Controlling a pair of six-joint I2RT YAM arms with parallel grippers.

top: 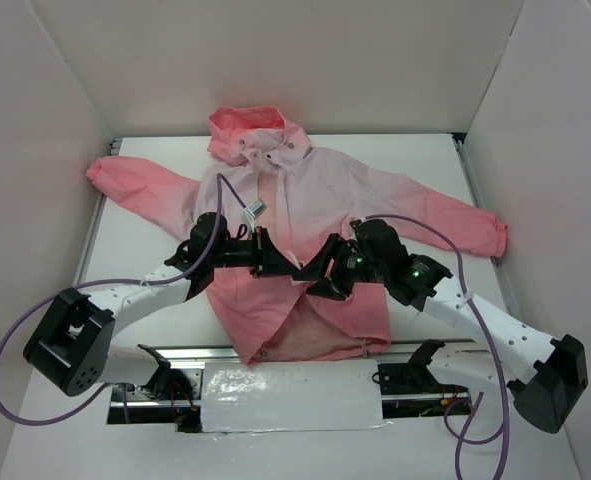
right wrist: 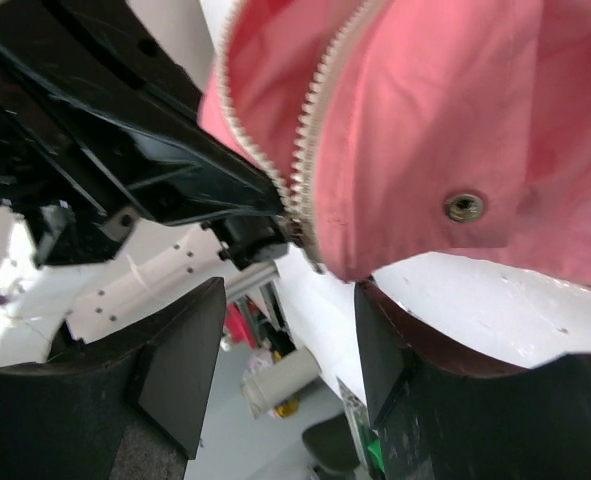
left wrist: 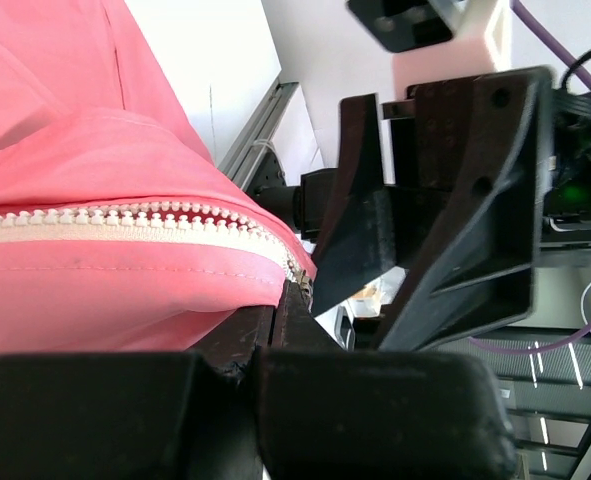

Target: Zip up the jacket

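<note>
- The jacket (top: pixel 315 190) lay on its back on the table (top: pixel 415 160), hood toward the far wall, sleeves spread, hem toward the arm bases. Its lower front was lifted where the two arms met.
- The zipper (left wrist: pixel 125 220) showed two white rows of teeth that ran together at a small metal piece beside the hem corner. Whether the slider was seated there could not be told.
- The left claw (left wrist: pixel 275 320) was fully closed, pinching the jacket's edge at that lower zipper end.
- The right claw (right wrist: pixel 290 330) stood partly open and held nothing. The zipper end and a metal snap (right wrist: pixel 462 207) hung just above the gap between its fingers (right wrist: pixel 190 340).
- Step judged in hand: anchoring the bottom while the slider was sought.
- Next move, as judged: the right claw would need to close on the slider tab alone, not on fabric, then draw toward the hood.
- Containers: none appeared in any view.
</note>
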